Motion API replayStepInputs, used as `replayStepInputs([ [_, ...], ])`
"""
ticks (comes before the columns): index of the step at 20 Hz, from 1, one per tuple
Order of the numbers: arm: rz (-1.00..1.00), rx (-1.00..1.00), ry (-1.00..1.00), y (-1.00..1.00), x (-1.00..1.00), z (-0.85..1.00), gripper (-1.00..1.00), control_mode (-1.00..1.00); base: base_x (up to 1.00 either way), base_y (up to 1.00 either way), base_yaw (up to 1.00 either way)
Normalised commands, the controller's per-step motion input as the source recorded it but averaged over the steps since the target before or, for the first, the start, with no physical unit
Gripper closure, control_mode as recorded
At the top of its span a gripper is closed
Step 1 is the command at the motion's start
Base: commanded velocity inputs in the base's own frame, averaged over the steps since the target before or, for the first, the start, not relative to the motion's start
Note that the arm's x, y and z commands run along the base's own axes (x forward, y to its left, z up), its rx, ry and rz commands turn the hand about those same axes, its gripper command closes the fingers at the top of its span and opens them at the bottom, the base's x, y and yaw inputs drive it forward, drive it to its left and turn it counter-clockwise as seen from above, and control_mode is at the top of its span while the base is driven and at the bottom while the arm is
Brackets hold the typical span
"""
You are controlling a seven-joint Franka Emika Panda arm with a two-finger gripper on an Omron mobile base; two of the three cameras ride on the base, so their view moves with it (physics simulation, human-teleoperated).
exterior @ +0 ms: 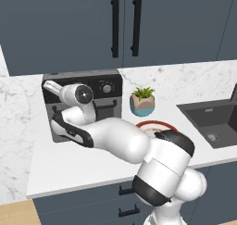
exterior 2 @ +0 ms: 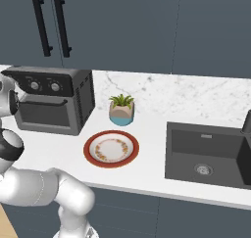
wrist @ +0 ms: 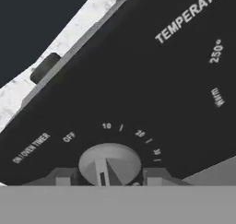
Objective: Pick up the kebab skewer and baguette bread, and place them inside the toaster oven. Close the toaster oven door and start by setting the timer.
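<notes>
gripper clamped narrow round timer knob on oven; risks slipping off, leaving timer unset.

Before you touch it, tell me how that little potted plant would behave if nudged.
The plant would probably slide rather than roll: its pot looks faceted and flat-based, upright on the smooth counter. It looks squat, so tipping seems unlikely, though a push high on the leaves might rock it. The leaves would likely bend.
</notes>
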Motion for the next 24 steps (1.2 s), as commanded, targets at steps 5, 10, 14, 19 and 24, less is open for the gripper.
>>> replayStepInputs([
  [5, 0.13, 0.14, -0.28, -0.12, -0.1, 0.0, 1.0, -1.0, 0.0, 0.0, 0.0],
  [10, 0.03, 0.12, -0.27, -0.12, -0.07, 0.0, 1.0, -1.0, 0.0, 0.0, 0.0],
  [14, 0.01, 0.1, -0.22, -0.06, -0.09, 0.0, 1.0, -1.0, 0.0, 0.0, 0.0],
  [19, 0.0, 0.04, -0.17, 0.0, -0.03, 0.0, 1.0, -1.0, 0.0, 0.0, 0.0],
  [24, 0.01, 0.15, -0.36, -0.05, -0.08, 0.0, 1.0, -1.0, 0.0, 0.0, 0.0],
])
